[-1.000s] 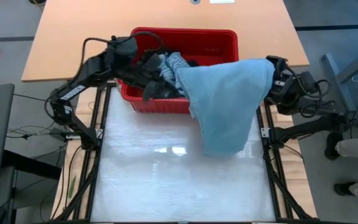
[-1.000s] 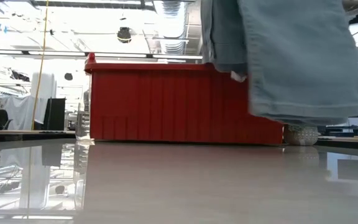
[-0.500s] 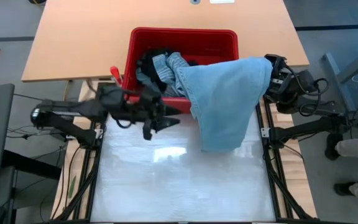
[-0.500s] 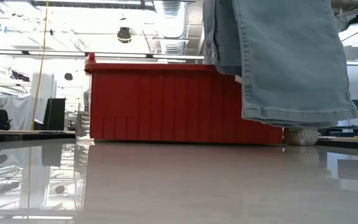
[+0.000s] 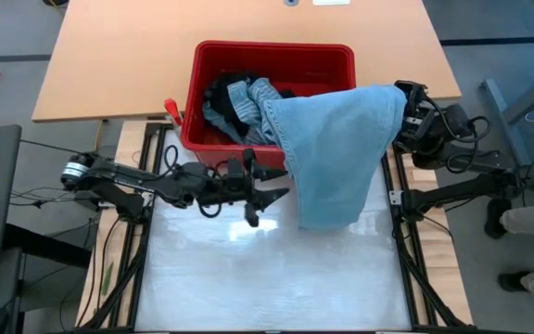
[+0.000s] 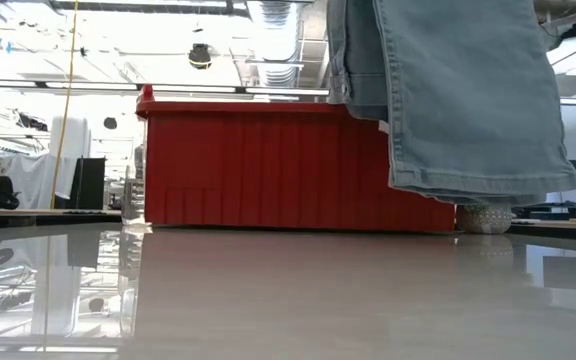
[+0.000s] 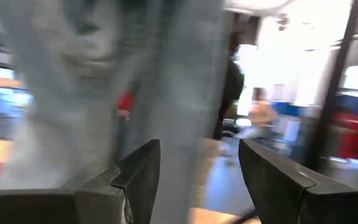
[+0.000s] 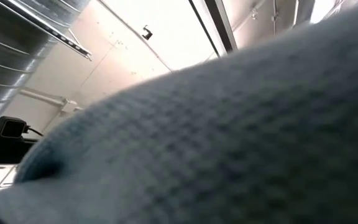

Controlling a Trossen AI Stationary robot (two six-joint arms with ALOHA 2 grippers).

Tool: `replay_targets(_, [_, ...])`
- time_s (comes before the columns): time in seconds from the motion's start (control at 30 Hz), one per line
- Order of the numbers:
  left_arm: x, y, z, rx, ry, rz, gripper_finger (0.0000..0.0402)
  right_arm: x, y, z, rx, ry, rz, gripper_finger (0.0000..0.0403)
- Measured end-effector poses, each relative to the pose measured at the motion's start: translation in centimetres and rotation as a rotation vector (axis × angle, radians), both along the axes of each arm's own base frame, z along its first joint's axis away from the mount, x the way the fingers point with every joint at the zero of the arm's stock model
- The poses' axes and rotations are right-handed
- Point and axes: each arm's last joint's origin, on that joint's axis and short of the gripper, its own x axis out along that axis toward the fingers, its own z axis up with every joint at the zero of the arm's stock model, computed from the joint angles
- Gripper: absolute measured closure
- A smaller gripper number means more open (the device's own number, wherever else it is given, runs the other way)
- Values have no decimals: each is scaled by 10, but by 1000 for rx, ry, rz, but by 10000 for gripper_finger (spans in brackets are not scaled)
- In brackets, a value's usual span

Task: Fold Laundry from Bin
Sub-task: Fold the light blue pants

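Right gripper, clenched on the light blue garment, holds it draped from the bin at 12 o'clock; left gripper (released) should pinch its hanging edge squarely.

The right gripper's fingertips are hidden under the light blue garment, which fills its wrist view. The garment's top is cut off in the low view. The left wrist view is blurred.
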Motion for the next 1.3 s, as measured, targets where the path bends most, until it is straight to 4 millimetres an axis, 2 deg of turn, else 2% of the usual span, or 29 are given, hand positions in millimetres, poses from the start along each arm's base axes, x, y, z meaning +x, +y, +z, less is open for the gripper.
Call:
replay_targets(0.1, [7, 3, -6, 37, 27, 85, 194, 0, 0, 0, 0, 0, 0, 383])
replay_targets(0.27, [17, 4, -14, 76, 20, 17, 194, 0, -1, 0, 3, 4, -9, 383])
replay_targets(0.43, [21, 9, -19, 55, 33, 74, 194, 0, -3, -1, 4, 8, -18, 383])
replay_targets(0.6, [23, 11, -19, 100, 12, 59, 194, 1, -3, -2, 5, 27, -31, 383])
replay_targets(0.77, [31, 24, -24, 109, -16, 29, 170, 2, -3, -2, 10, 33, -42, 382])
replay_targets(0.93, [39, 35, -11, 95, -50, 37, 128, 3, 2, -3, -13, 42, -38, 382])
replay_targets(1.03, [41, 36, 2, 121, -77, -25, 110, 3, 4, -3, -26, 42, -39, 382])
replay_targets(1.3, [41, 41, 46, 145, -121, -54, 104, 3, 4, -2, -32, 42, -43, 382])
